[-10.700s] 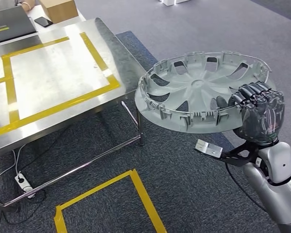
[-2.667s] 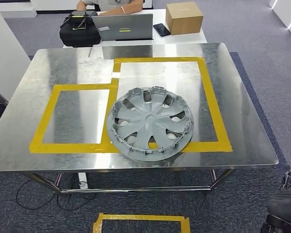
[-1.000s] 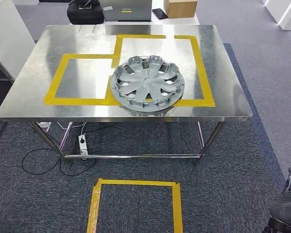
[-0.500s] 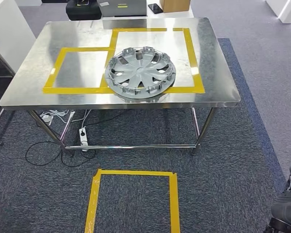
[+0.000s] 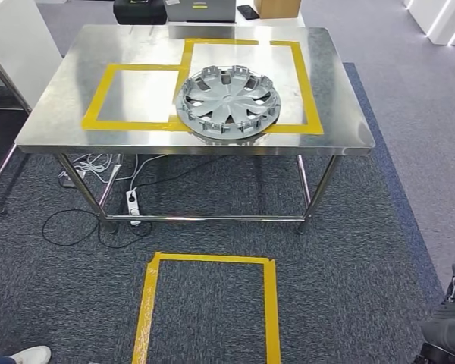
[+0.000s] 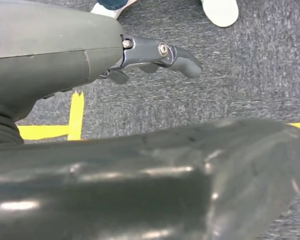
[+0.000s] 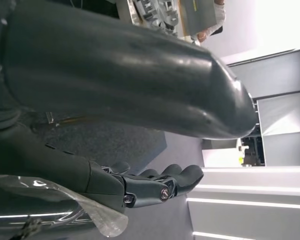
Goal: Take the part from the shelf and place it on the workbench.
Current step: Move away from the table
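Steel workbench point(image 5: 340, 114) bearing the grey wheel cover point(image 5: 230, 102); left hand point(image 6: 156, 55) and right hand point(image 7: 156, 185) both empty, fingers loosely extended.

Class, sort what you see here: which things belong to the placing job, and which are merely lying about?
Job:
wheel cover
steel workbench
right robot hand

Lying about:
power strip
black bag
laptop
cardboard box
floor tape square

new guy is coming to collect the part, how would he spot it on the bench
Look for the long steel workbench marked with two yellow tape rectangles. On its near side, at the near left corner of the bigger, right-hand rectangle and overlapping the tape, lies a hubcap. It is the one round thing there: a grey spoked disc with a notched rim.
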Motion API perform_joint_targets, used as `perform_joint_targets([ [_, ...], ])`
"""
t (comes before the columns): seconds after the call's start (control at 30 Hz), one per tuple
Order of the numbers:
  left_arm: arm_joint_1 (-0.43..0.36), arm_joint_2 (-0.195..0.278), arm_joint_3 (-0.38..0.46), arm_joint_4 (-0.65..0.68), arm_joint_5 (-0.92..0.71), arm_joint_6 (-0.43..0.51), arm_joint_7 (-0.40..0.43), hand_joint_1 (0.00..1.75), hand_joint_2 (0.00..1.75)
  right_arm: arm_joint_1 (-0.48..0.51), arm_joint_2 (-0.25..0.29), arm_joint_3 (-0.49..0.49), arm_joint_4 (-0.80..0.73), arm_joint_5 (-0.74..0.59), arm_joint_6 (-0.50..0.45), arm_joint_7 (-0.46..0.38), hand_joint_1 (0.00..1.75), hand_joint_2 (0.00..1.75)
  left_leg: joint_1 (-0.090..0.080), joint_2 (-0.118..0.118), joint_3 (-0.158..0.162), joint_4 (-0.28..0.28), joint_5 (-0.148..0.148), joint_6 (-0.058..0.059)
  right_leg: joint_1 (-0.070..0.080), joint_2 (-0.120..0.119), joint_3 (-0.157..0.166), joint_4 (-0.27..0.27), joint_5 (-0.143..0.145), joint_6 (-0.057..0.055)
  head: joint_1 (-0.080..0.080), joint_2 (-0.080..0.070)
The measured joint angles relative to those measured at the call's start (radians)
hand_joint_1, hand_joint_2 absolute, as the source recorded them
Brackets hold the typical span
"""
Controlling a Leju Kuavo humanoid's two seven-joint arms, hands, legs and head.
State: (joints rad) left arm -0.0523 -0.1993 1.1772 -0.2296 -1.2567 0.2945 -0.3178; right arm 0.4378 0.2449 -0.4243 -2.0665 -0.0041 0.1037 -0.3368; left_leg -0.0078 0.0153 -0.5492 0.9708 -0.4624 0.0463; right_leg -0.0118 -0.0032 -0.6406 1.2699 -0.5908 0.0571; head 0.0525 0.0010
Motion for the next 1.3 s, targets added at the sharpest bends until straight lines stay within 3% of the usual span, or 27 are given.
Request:
perform_joint_targets([
  [0.07, 0.0, 0.0, 0.0, 0.0, 0.0, 0.003, 0.0, 0.0, 0.0, 0.0, 0.0, -0.001, 0.0, 0.0, 0.003, 0.0, 0.0, 0.0, -0.001, 0.0, -0.02, 0.009, 0.014, -0.005, 0.0, 0.0, 0.082, -0.1, 0.059, -0.004, 0.0, 0.0],
  [0.1, 0.0, 0.0, 0.0, 0.0, 0.0, 0.004, 0.0, 0.0, 0.0, -0.001, 0.0, -0.001, 0.0, 0.0, 0.005, 0.0, 0.0, 0.0, -0.002, 0.0, -0.029, 0.015, 0.019, -0.008, 0.001, 0.0, 0.137, -0.176, 0.064, -0.006, 0.0, 0.0],
  [0.17, -0.001, 0.0, 0.0, 0.0, -0.002, 0.006, 0.0, 0.0, 0.0, -0.002, 0.0, -0.001, -0.001, 0.001, 0.01, 0.0, 0.0, 0.0, -0.005, 0.0, -0.039, 0.026, 0.028, -0.018, 0.003, 0.0, 0.206, -0.291, 0.039, -0.013, -0.001, 0.0],
  [0.2, -0.001, -0.001, 0.0, 0.0, -0.004, 0.007, 0.0, 0.0, 0.0, -0.002, 0.001, -0.001, -0.002, 0.001, 0.011, 0.0, 0.0, 0.0, -0.005, 0.0, -0.042, 0.029, 0.033, -0.023, 0.004, 0.001, 0.214, -0.311, 0.03, -0.017, -0.002, 0.0],
  [0.27, -0.001, 0.0, 0.0, 0.0, -0.007, 0.01, 0.001, 0.0, 0.0, -0.001, 0.003, -0.002, -0.002, 0.0, 0.014, 0.002, 0.0, 0.0, -0.004, -0.001, -0.049, 0.036, 0.033, -0.035, 0.002, 0.001, 0.205, -0.32, 0.033, -0.032, -0.002, 0.0],
  [0.3, 0.0, 0.0, 0.0, 0.0, -0.008, 0.011, 0.001, 0.0, 0.0, 0.0, 0.004, -0.002, -0.003, -0.001, 0.016, 0.002, 0.0, 0.0, -0.003, -0.002, -0.056, 0.054, 0.015, -0.041, 0.0, 0.001, 0.201, -0.321, 0.038, -0.04, -0.003, 0.0],
  [0.33, 0.0, 0.0, 0.0, 0.0, -0.008, 0.012, 0.002, 0.0, 0.0, 0.0, 0.005, -0.003, -0.003, -0.003, 0.018, 0.004, 0.0, 0.0, -0.001, -0.003, -0.068, 0.09, -0.017, -0.047, -0.002, 0.001, 0.197, -0.323, 0.044, -0.047, -0.005, 0.0],
  [0.4, 0.001, 0.0, 0.0, 0.0, -0.009, 0.012, 0.003, 0.0, 0.0, 0.001, 0.007, -0.004, -0.003, -0.005, 0.021, 0.006, 0.0, 0.0, 0.005, -0.004, -0.107, 0.217, -0.102, -0.058, -0.001, 0.003, 0.187, -0.321, 0.053, -0.054, -0.009, 0.0],
  [0.43, 0.001, 0.0, 0.0, 0.0, -0.009, 0.012, 0.003, 0.0, 0.0, 0.001, 0.008, -0.004, -0.003, -0.005, 0.022, 0.007, 0.0, 0.0, 0.007, -0.004, -0.122, 0.277, -0.129, -0.062, -0.001, 0.005, 0.182, -0.319, 0.056, -0.054, -0.009, 0.0],
  [0.47, 0.001, 0.0, 0.0, 0.0, -0.01, 0.012, 0.003, 0.0, 0.0, 0.001, 0.008, -0.005, -0.003, -0.006, 0.023, 0.006, 0.0, 0.0, 0.009, -0.005, -0.126, 0.311, -0.138, -0.065, -0.001, 0.009, 0.178, -0.316, 0.059, -0.054, -0.009, 0.0],
  [0.5, 0.001, 0.0, 0.001, 0.0, -0.01, 0.012, 0.003, 0.0, 0.0, 0.001, 0.009, -0.005, -0.003, -0.006, 0.023, 0.006, 0.0, 0.0, 0.011, -0.005, -0.113, 0.306, -0.125, -0.066, -0.001, 0.013, 0.177, -0.313, 0.06, -0.053, -0.009, 0.0],
  [0.6, 0.003, 0.001, 0.001, 0.0, -0.011, 0.013, 0.003, 0.0, 0.0, 0.0, 0.011, -0.006, -0.003, -0.008, 0.025, 0.007, 0.0, 0.0, 0.014, -0.033, -0.011, 0.132, -0.036, -0.056, -0.001, 0.029, 0.172, -0.302, 0.061, -0.049, -0.009, 0.0],
  [0.67, 0.006, 0.001, 0.001, 0.0, -0.012, 0.013, 0.003, 0.0, 0.0, -0.002, 0.011, -0.006, -0.003, -0.009, 0.027, 0.008, 0.0, 0.0, 0.014, -0.058, 0.024, 0.06, -0.015, -0.047, -0.002, 0.043, 0.162, -0.297, 0.065, -0.039, -0.01, 0.0],
  [0.73, 0.007, 0.001, 0.001, 0.0, -0.014, 0.014, 0.003, 0.0, 0.0, -0.002, 0.012, -0.006, -0.003, -0.009, 0.029, 0.009, 0.0, 0.0, 0.012, -0.053, 0.024, 0.048, -0.016, -0.042, -0.004, 0.057, 0.156, -0.297, 0.072, -0.026, -0.012, 0.0],
  [0.8, 0.003, 0.0, 0.001, 0.0, -0.015, 0.015, 0.003, 0.0, 0.0, 0.0, 0.012, -0.007, -0.004, -0.009, 0.029, 0.009, 0.0, 0.0, 0.015, -0.037, 0.027, 0.024, -0.019, -0.032, -0.004, 0.051, 0.134, -0.279, 0.058, -0.017, -0.01, 0.0],
  [0.87, 0.0, 0.0, 0.001, 0.0, -0.016, 0.016, 0.003, 0.0, 0.0, -0.003, 0.012, -0.008, -0.005, -0.009, 0.029, 0.01, 0.0, 0.0, 0.018, -0.021, 0.031, 0.004, -0.019, -0.019, -0.002, 0.028, 0.085, -0.19, 0.009, -0.011, -0.002, 0.0],
  [0.93, 0.002, 0.0, 0.001, 0.0, -0.016, 0.017, 0.003, 0.0, 0.0, -0.003, 0.012, -0.008, -0.005, -0.009, 0.029, 0.011, 0.0, 0.0, 0.017, -0.005, 0.029, 0.004, -0.018, -0.015, -0.001, 0.014, 0.019, -0.057, -0.042, -0.005, 0.002, 0.0],
  [0.97, 0.003, -0.001, 0.001, 0.0, -0.016, 0.017, 0.003, 0.0, 0.0, -0.001, 0.012, -0.008, -0.005, -0.009, 0.029, 0.012, 0.0, 0.0, 0.016, 0.004, 0.028, 0.005, -0.019, -0.015, -0.001, 0.012, -0.002, -0.016, -0.048, -0.003, 0.002, 0.0],
  [1.0, 0.004, -0.001, 0.001, 0.0, -0.016, 0.017, 0.003, 0.0, 0.0, 0.0, 0.012, -0.009, -0.005, -0.009, 0.029, 0.014, 0.0, 0.0, 0.016, 0.012, 0.028, 0.006, -0.019, -0.015, -0.002, 0.01, -0.007, -0.01, -0.036, -0.001, 0.002, 0.0],
  [1.07, 0.002, -0.001, 0.001, 0.0, -0.016, 0.018, 0.004, 0.0, 0.0, 0.001, 0.012, -0.01, -0.005, -0.01, 0.029, 0.017, 0.0, 0.0, 0.016, 0.027, 0.028, 0.012, -0.022, -0.017, -0.003, -0.004, 0.04, -0.11, 0.035, 0.0, 0.003, 0.0],
  [1.13, 0.001, -0.002, 0.001, 0.0, -0.017, 0.019, 0.005, 0.0, 0.0, 0.0, 0.012, -0.011, -0.005, -0.009, 0.029, 0.02, 0.0, 0.0, 0.011, 0.037, 0.027, 0.022, -0.027, -0.024, -0.001, -0.041, 0.1, -0.234, 0.079, -0.004, 0.003, 0.0],
  [1.2, 0.001, -0.001, 0.001, 0.0, -0.017, 0.021, 0.006, 0.0, 0.0, 0.0, 0.014, -0.011, -0.006, -0.006, 0.026, 0.021, 0.0, 0.0, 0.004, 0.047, 0.023, 0.028, -0.029, -0.033, 0.003, -0.059, 0.118, -0.274, 0.08, -0.014, 0.003, 0.0],
  [1.27, 0.001, -0.001, 0.001, 0.0, -0.017, 0.022, 0.007, 0.0, 0.0, 0.002, 0.017, -0.013, -0.006, 0.0, 0.019, 0.017, 0.0, 0.0, 0.004, 0.055, 0.021, 0.032, -0.03, -0.041, 0.002, -0.048, 0.113, -0.275, 0.086, -0.027, 0.002, 0.0],
  [1.3, 0.001, -0.001, 0.001, 0.0, -0.017, 0.023, 0.007, 0.0, 0.0, 0.002, 0.018, -0.014, -0.006, 0.004, 0.016, 0.014, 0.0, 0.0, 0.005, 0.048, 0.018, 0.042, -0.04, -0.046, 0.001, -0.042, 0.112, -0.276, 0.089, -0.033, 0.002, 0.0],
])
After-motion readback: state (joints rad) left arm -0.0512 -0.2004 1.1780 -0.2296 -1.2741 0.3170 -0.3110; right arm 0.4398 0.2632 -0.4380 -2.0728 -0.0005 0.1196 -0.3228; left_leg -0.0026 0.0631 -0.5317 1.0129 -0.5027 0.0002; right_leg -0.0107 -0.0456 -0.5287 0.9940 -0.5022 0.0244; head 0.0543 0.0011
